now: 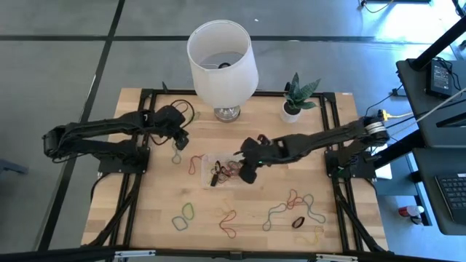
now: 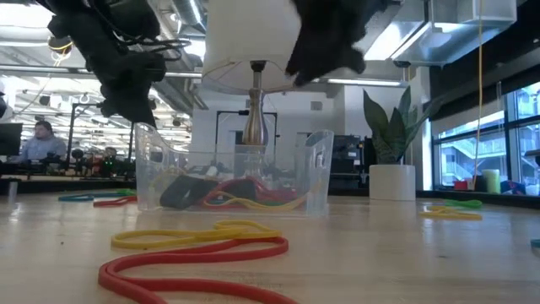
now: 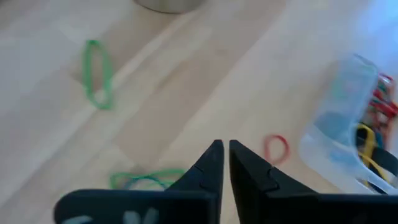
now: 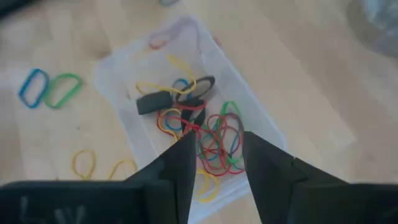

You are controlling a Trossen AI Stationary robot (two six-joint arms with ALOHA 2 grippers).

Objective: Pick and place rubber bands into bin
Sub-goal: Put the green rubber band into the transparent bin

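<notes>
The clear bin (image 1: 220,168) sits mid-table and holds several rubber bands (image 4: 205,124) in red, yellow, green, blue and black. More bands lie loose on the wood: a green one (image 1: 177,156), a red one (image 1: 195,164), and several toward the near edge (image 1: 291,205). My right gripper (image 4: 216,148) hovers open above the bin's right end (image 1: 247,172), holding nothing. My left gripper (image 3: 225,152) is left of the bin (image 1: 179,138), above the table, shut and empty. A red band (image 3: 275,148) and a green one (image 3: 98,74) lie ahead of it.
A white lampshade on a metal base (image 1: 222,54) and a small white plant pot (image 1: 293,109) stand at the far edge behind the bin. In the low view, red (image 2: 194,262) and yellow (image 2: 202,235) bands lie near the front edge. A green band and a blue one lie at the table's near left.
</notes>
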